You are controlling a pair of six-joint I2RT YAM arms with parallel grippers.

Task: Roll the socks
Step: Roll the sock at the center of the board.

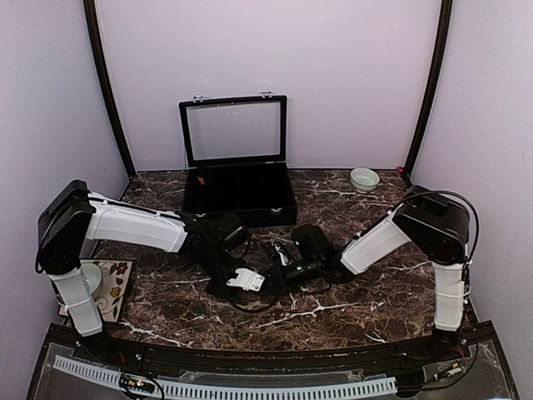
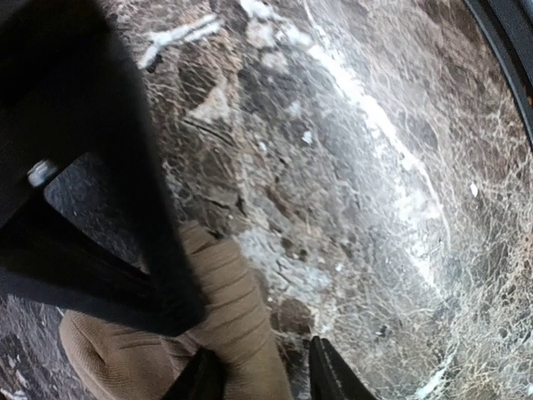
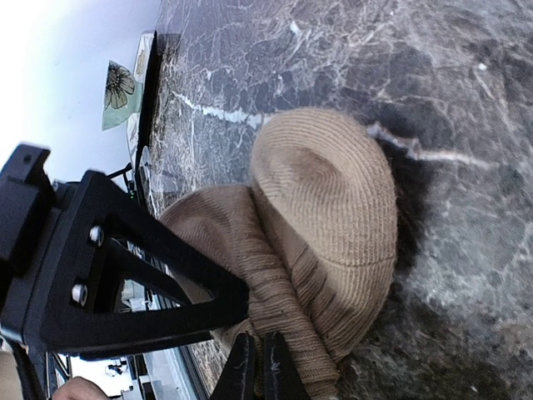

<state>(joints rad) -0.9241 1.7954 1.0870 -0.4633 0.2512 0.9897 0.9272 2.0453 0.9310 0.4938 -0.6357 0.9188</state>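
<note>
Both arms reach low over the table (image 1: 366, 308), meeting about mid-width, nearer the front edge than the back. Socks (image 3: 325, 217): a tan ribbed bundle lying on the marble right under them, hidden behind the wrists in the top view. One sock or two, can't tell. Right gripper (image 3: 260, 368): jaws almost together, pinching a ribbed fold at the bundle's edge, with the rounded end bulging out past the tips. Left gripper (image 2: 266, 377): jaws partly apart, straddling a ribbed stretch. The fabric touches one finger and a sliver of marble shows before the other, so no clamp. Each wrist view shows the other arm's black finger frame with its tip down on the bundle. Beside the left arm's base: floral mat (image 1: 117, 287) with a pale cup (image 1: 90, 277) on it. Further back, centre: black case (image 1: 239, 196), glass lid (image 1: 236, 131) standing open. Back right: small pale bowl (image 1: 364, 178), well apart from the bundle.
</note>
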